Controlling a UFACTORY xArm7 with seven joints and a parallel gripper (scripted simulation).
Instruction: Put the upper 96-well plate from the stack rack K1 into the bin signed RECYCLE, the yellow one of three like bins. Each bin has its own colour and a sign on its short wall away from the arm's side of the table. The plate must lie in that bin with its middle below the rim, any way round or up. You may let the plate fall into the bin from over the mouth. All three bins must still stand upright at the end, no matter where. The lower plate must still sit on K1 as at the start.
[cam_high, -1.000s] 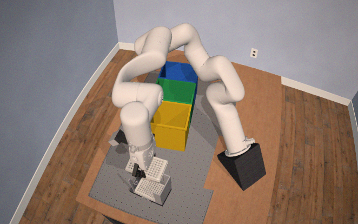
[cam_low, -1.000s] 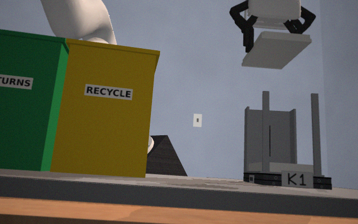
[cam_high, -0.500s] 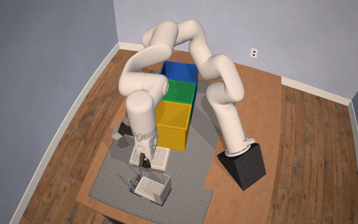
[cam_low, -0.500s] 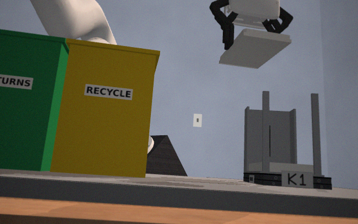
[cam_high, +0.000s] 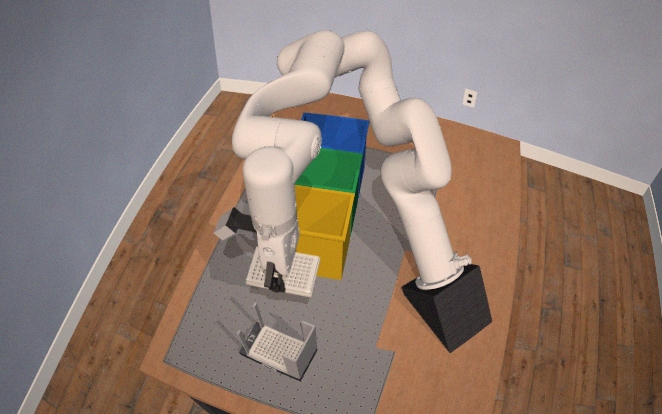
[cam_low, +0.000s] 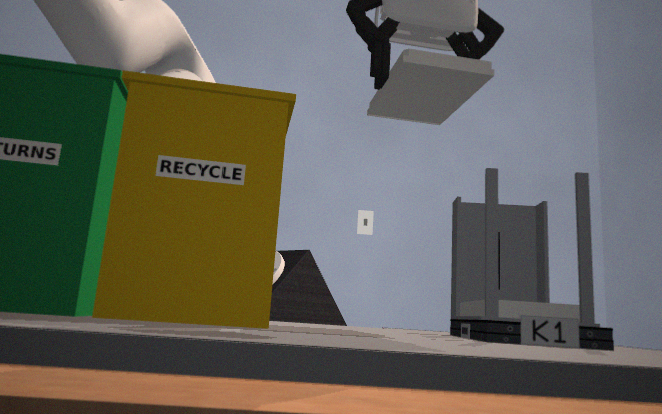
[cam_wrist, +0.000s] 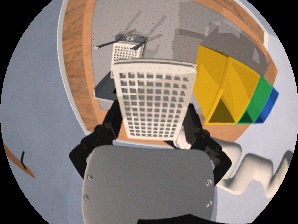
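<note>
My gripper (cam_high: 273, 278) is shut on the upper 96-well plate (cam_high: 286, 276), a white gridded plate held level, high above the mat. It shows from below in the exterior view (cam_low: 429, 90) and fills the middle of the wrist view (cam_wrist: 154, 99). The plate hangs between rack K1 (cam_high: 278, 344) and the yellow RECYCLE bin (cam_high: 323, 229), beside the bin's near wall and outside its mouth. In the exterior view the plate is higher than the bin's rim (cam_low: 207, 85). The lower plate (cam_high: 272, 348) sits on K1 (cam_low: 520, 300).
The green bin (cam_high: 331, 171) and the blue bin (cam_high: 340, 131) stand in a row behind the yellow one, all upright. The arm's black base block (cam_high: 448, 306) stands at the right. K1's tall posts (cam_low: 582, 245) rise below and beside the held plate.
</note>
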